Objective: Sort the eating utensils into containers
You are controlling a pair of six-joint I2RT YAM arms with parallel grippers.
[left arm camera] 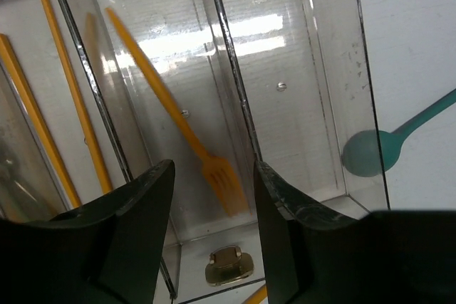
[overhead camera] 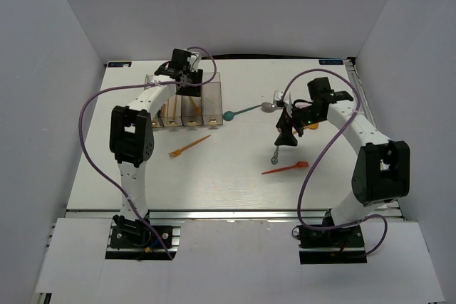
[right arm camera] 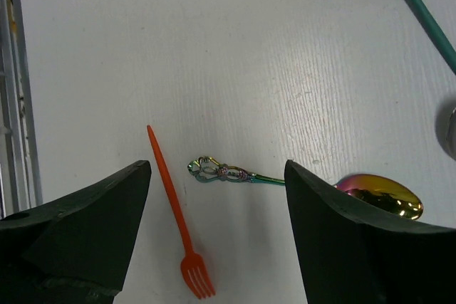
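1. R claw (right arm camera: pixel 217 201): jaws wide apart, nothing held. It hangs over the table (right arm camera: pixel 249 69), at lower centre of the R wrist view.
2. Likely target: red fork, lying flat right under the gap. The iridescent spoon's handle tip is at centre frame and the bowl at lower right, partly hidden behind the right-hand finger.
3. Key relation: the fork's long axis runs top to bottom in frame, i.e. across the finger-to-finger line, not along it. Closing as-is would prob. pinch it end to end and slip. The wrist looks to need no quarter turn, just straight down on the handle.
4. Red fork (right arm camera: pixel 174 204) lies just beside, left of the spoon handle. It runs top to bottom w/ tines at the bottom, not touching the spoon. A finger could catch the spoon on the way down.
5. L claw (left arm camera: pixel 214 176): also wide and empty, over the containers (left arm camera: pixel 313 69) at upper left of the top view. An orange fork (left arm camera: pixel 178 122) lies in the bin beneath.
6. Nearer arm: R, clearly. The fork is right of centre in the top view, well apart from the containers, so the carry goes toward upper left.
7. Teal spoon (right arm camera: pixel 420 5), upper right of the R wrist view, lies on the table unsorted.
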